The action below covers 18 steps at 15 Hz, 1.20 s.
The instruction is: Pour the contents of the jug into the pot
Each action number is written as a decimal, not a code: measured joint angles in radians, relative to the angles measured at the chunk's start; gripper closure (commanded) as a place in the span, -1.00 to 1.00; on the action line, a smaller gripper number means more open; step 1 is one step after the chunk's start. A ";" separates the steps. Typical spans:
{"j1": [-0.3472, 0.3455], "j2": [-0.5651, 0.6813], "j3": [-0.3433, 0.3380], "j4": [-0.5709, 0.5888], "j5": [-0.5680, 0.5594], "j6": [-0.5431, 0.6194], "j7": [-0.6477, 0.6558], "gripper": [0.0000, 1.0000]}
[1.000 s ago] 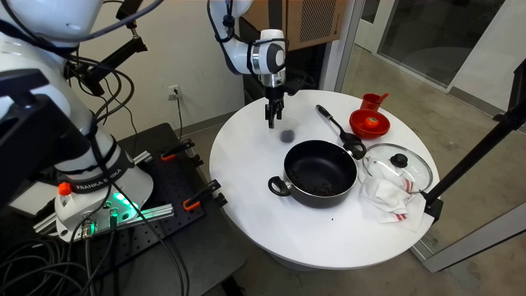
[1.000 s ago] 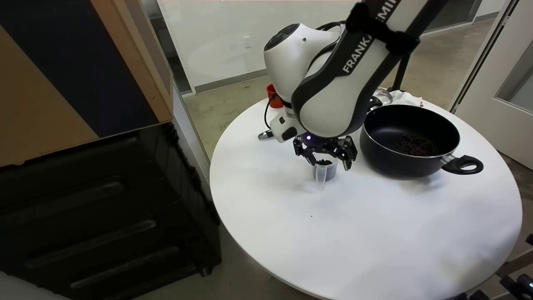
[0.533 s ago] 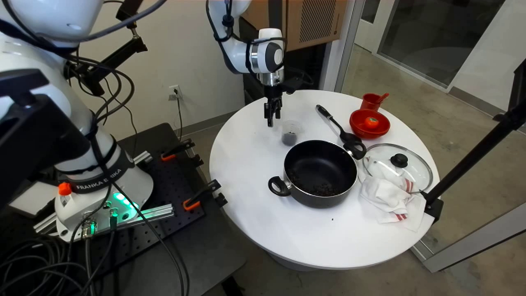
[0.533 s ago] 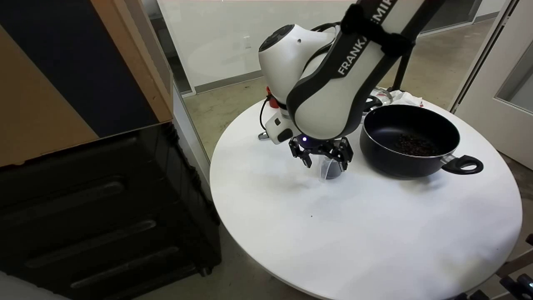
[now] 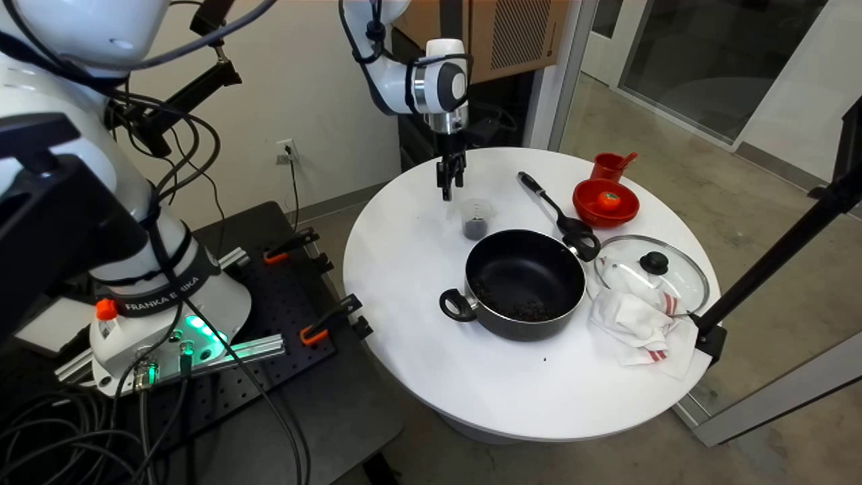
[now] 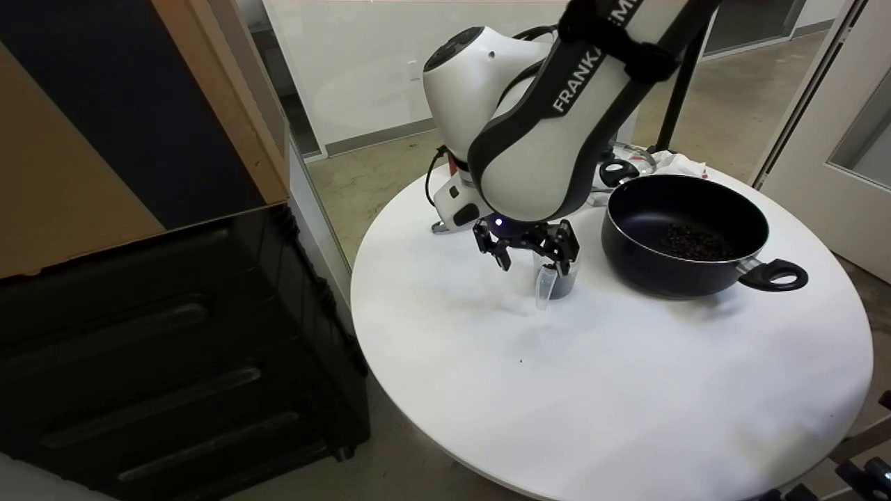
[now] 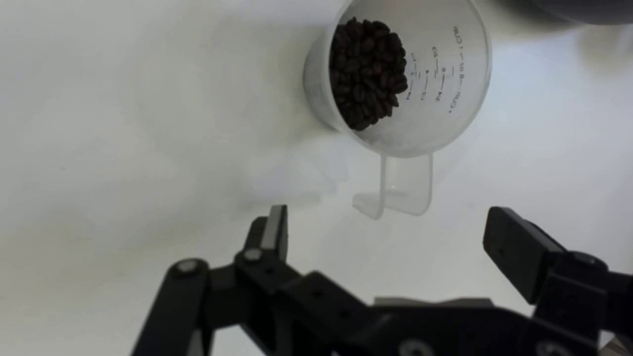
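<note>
The jug (image 7: 430, 113) is small and see-through, a bit cloudy, with a handle on its side and little black lines and marks on its wall. It stands up straight on the white table (image 6: 626, 403). Dark beans (image 7: 368, 74) fill the bottom part of it. The pot (image 5: 528, 273) is big, round and black, with two small black handles. It sits flat, open at the top, near the jug, with a gap between them. More dark beans (image 6: 696, 243) lie on its floor, bunched toward one side.
</note>
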 measured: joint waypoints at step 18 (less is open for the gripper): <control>-0.043 0.053 0.000 0.021 0.011 -0.005 -0.053 0.94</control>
